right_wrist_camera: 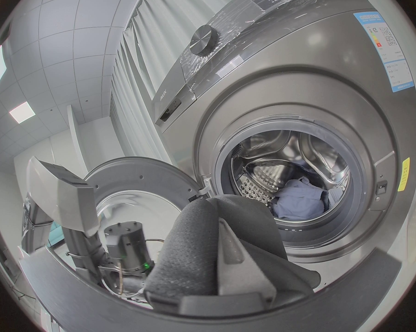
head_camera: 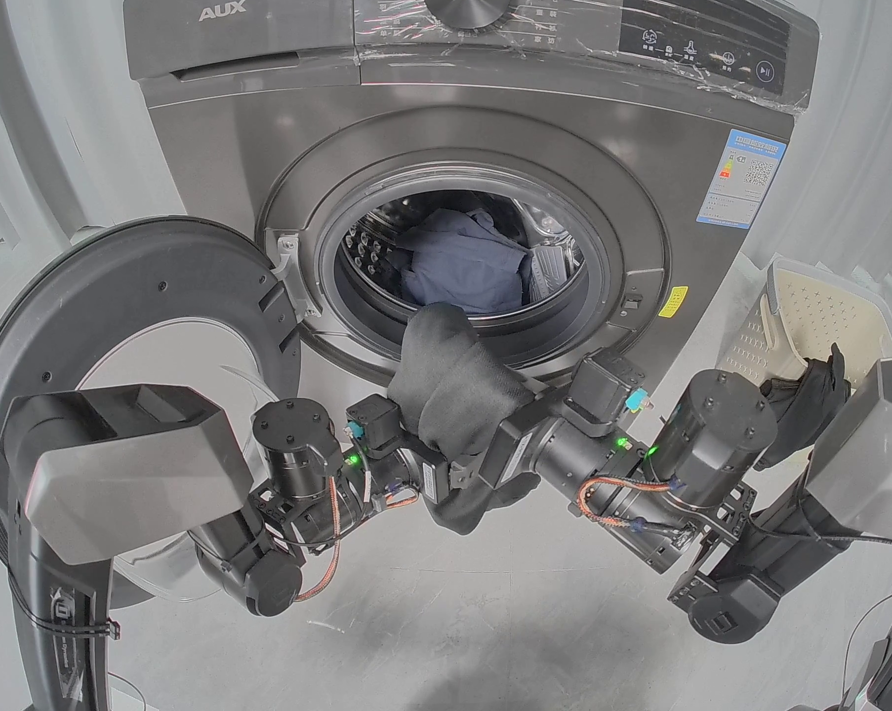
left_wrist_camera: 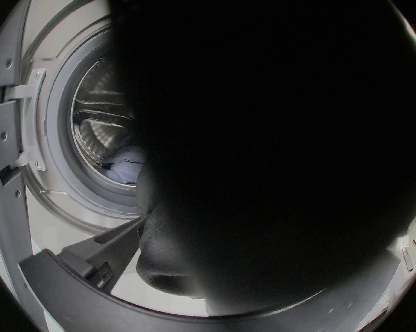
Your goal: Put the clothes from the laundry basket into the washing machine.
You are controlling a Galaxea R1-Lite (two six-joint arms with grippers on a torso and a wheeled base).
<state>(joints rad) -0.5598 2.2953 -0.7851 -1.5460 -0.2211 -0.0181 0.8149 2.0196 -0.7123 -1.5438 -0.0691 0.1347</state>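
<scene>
The dark garment [head_camera: 451,387] stands steeply, its top end held up just outside the washing machine [head_camera: 525,120] mouth. Below that mouth, cloth partly covers my left gripper [head_camera: 429,481] and right gripper [head_camera: 490,451]; the left jaws are wide open, the right ones nearly closed on the cloth.

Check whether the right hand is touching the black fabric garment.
Touching. The right wrist view shows the right hand clamped on the black fabric garment.

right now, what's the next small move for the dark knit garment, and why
Probably close the left gripper on the dark knit garment, then let the right gripper release it: it hangs just outside the grey washing machine, and the blue-grey cloth inside leaves room.
</scene>
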